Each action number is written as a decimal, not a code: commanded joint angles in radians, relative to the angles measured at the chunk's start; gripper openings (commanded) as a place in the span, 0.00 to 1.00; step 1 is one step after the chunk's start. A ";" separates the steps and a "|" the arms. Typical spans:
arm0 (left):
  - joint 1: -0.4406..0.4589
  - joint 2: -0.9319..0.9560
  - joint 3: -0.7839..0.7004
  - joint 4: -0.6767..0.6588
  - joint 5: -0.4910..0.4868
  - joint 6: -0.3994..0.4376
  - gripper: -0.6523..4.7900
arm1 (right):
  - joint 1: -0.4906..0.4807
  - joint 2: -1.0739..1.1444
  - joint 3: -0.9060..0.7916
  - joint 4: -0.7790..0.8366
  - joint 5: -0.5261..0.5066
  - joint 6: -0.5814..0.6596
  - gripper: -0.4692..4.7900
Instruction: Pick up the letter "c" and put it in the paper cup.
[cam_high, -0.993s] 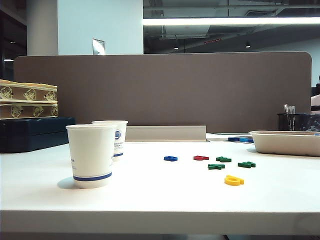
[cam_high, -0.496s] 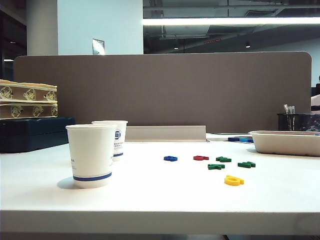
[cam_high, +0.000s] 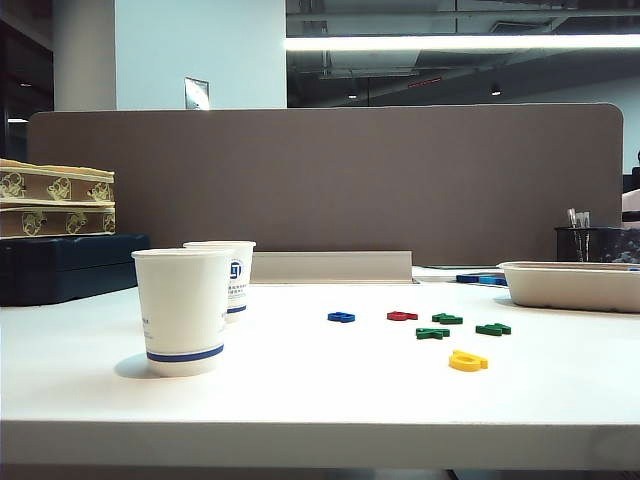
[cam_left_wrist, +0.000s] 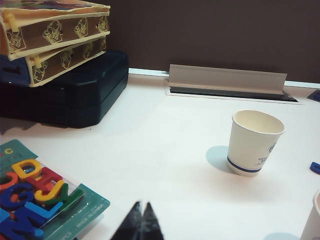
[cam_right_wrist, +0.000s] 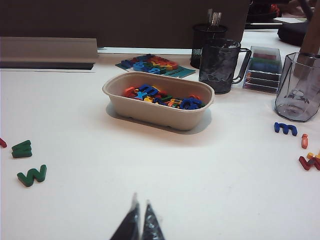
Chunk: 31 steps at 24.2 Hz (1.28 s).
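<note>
Looking from the right wrist, the right gripper hangs over the white table with its two tips pressed together, and it holds nothing. The letter "i", small and orange, lies flat on the table well apart from this gripper, near a blue letter. The left gripper is also closed and empty. The paper cup stands farther away, on the left part of the table.
</note>
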 joint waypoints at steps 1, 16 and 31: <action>-0.002 0.001 0.003 0.009 0.005 0.000 0.11 | 0.002 0.000 -0.004 0.015 -0.001 0.004 0.11; -0.002 0.001 0.003 0.009 0.005 0.000 0.11 | 0.002 -0.093 -0.004 -0.010 0.000 0.004 0.11; -0.002 0.001 0.003 0.009 0.005 0.000 0.11 | -0.001 -0.108 -0.003 0.134 -0.048 -0.001 0.11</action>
